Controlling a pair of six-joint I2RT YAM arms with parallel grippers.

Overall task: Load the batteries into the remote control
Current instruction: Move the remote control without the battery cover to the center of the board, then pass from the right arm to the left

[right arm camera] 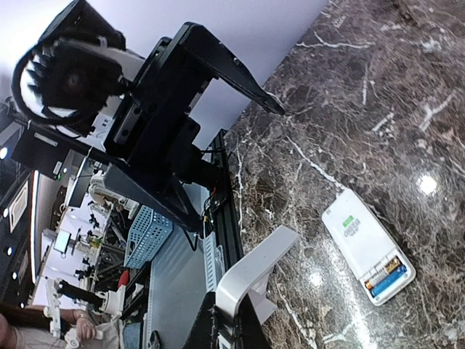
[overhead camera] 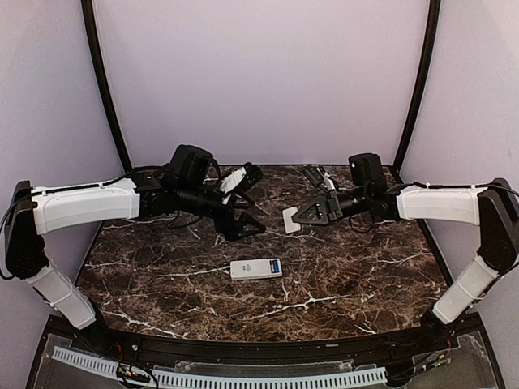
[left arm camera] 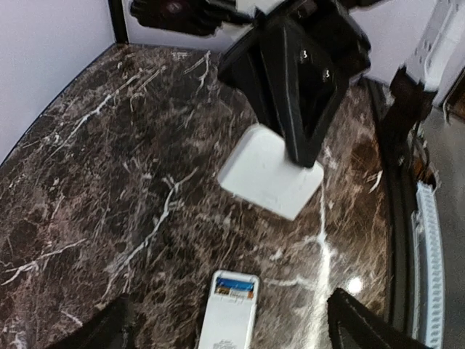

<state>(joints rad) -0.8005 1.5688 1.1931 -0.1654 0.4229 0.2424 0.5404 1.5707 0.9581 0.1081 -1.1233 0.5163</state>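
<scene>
Near the middle of the dark marbled counter [overhead camera: 365, 275], toward its front edge, the remote control [overhead camera: 256, 268] lay flat with its plain white back facing up and its long side running left to right. At its right-hand end the compartment stood uncovered, and the blue batteries [overhead camera: 276, 265] sat inside it; their number could not be made out from above. From the right wrist view the same batteries [right arm camera: 385, 278] showed as blue with a touch of yellow, set in the end of the remote away from a small green label on its back. Behind the remote, the two arms reached inward toward each other. The left end effector [overhead camera: 253, 200] hung above the counter with its jaws spread wide and nothing between them; in the left wrist view its two dark fingertips [left arm camera: 363, 323] framed the bottom corners, with the remote's open end between them. The right end effector [overhead camera: 296, 216] was clamped on a small white cover [overhead camera: 290, 220], holding it by one edge, tilted, high above the counter, well apart from the remote and off to its rear right.
</scene>
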